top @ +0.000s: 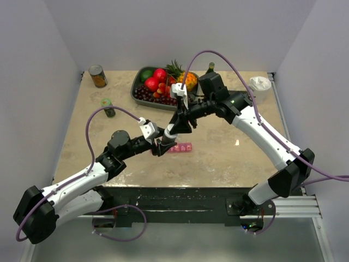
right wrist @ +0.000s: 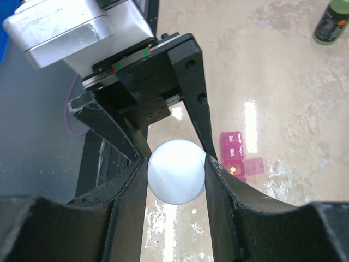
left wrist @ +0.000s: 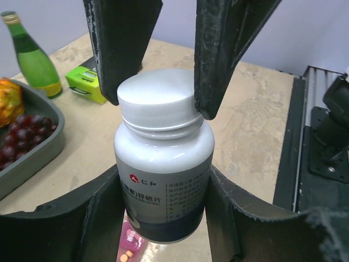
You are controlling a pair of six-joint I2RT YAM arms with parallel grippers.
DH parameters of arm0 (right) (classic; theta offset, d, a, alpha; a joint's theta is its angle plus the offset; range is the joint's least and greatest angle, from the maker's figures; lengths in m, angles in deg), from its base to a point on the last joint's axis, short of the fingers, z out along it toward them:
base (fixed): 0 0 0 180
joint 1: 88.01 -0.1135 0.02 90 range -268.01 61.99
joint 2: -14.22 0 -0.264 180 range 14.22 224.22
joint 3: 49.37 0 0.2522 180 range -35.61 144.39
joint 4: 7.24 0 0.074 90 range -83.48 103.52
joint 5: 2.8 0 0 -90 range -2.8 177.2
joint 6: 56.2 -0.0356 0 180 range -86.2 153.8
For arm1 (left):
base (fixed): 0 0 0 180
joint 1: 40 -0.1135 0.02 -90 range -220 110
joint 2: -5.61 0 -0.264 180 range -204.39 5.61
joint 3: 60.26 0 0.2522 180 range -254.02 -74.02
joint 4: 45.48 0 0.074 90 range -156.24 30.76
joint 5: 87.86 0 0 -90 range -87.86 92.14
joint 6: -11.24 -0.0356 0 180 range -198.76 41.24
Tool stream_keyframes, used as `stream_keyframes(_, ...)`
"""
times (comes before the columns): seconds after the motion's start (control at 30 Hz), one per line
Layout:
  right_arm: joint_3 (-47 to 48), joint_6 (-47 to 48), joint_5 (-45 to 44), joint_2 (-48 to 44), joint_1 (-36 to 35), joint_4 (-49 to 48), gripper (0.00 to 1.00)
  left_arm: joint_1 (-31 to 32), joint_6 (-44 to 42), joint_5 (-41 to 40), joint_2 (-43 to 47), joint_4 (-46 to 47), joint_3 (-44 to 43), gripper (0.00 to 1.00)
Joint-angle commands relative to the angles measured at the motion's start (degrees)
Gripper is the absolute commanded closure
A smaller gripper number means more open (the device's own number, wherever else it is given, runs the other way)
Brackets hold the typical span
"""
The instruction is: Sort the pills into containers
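Step in hand, as judged: uncapping the supply bottle, before any sorting from it.

- Find left hand (top: 162,146) closed round the body of the white bottle (left wrist: 163,164), one finger on each side of the label.
- Find right hand (top: 180,123) coming from above and clamped on the white ribbed cap (left wrist: 158,98), both pads touching its rim. Confirmed in right wrist view, where the cap fills the gap between the fingers.
- Cap still seated on the neck, with no gap showing.
- Bottle about upright, cap up; exact tilt not readable.

Containers (top: 181,147): on the counter (top: 229,158), mid-width, just below and slightly right of the held bottle.
- Long axis left to right in top view, roughly parallel to the near edge.
- Compartment mouths face up.
- At least one lid appears flipped open in right wrist view.
- A few small orange pills (left wrist: 127,255) seem to lie in one compartment.

Next move, as judged:
- Twist with the right hand while holding the bottle body fixed with the left.
- Lift the cap clear.
- Tip the mouth over an open compartment.

Risk: the body slipping round in the grip.
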Motion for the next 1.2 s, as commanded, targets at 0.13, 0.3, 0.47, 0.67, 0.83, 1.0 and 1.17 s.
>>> stream_keyframes(0.13,-5.76,-14.01,-12.71,-0.32,0.12,-6.85,0.67,0.2,5.67,-18.04,-0.67,24.06,-1.39,1.0)
stream_keyframes(0.3,-6.12,-18.4,-15.26,1.44,0.12,-9.75,0.69,0.46,7.78,-22.43,-3.48,24.59,-3.4,1.0)
stream_keyframes(0.47,-6.12,-22.89,-20.62,2.67,0.04,-12.39,0.74,1.16,7.88,-27.27,-5.15,21.96,-5.52,1.0)
stream_keyframes(0.67,-6.83,-25.98,-17.64,2.5,0.12,-14.51,0.54,1.08,7.79,-26.58,-5.51,20.64,-4.91,1.0)
stream_keyframes(0.83,-0.06,-20.96,-12.91,0.22,2.84,-12.04,0.22,0.82,7.61,-20.26,-3.84,16.51,-3.86,1.0)
stream_keyframes(1.0,2.23,-16.75,-4.11,-1.63,5.66,-11.6,0.04,0.2,8.23,-15.59,-1.2,12.03,-2.8,1.0)
stream_keyframes(1.17,3.46,-0.21,1.86,-3.48,5.75,-3.01,0.01,-1.03,8.14,-9.63,1.52,8.86,-2.45,1.0)
